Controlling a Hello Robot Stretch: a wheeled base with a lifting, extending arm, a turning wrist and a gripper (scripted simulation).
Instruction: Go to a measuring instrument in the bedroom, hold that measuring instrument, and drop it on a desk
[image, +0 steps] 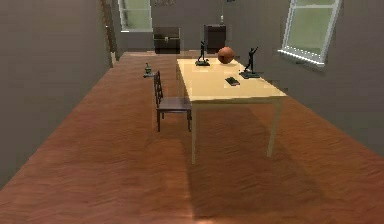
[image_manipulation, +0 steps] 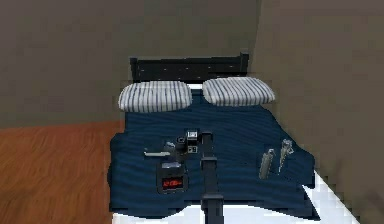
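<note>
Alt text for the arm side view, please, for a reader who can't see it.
The robot's arm reaches over a bed with a dark blue cover, its end effector among small things on it; whether it holds anything cannot be told. Two striped pillows lie by a dark headboard.

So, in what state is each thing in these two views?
gripper, seen against the bed; cannot tell whether it holds anything.
dark box with red display, lying on the bed.
pillows, lying flat by the headboard.
chair, upright beside the table.
ball, resting on the table.
statues, upright on the table.
</note>
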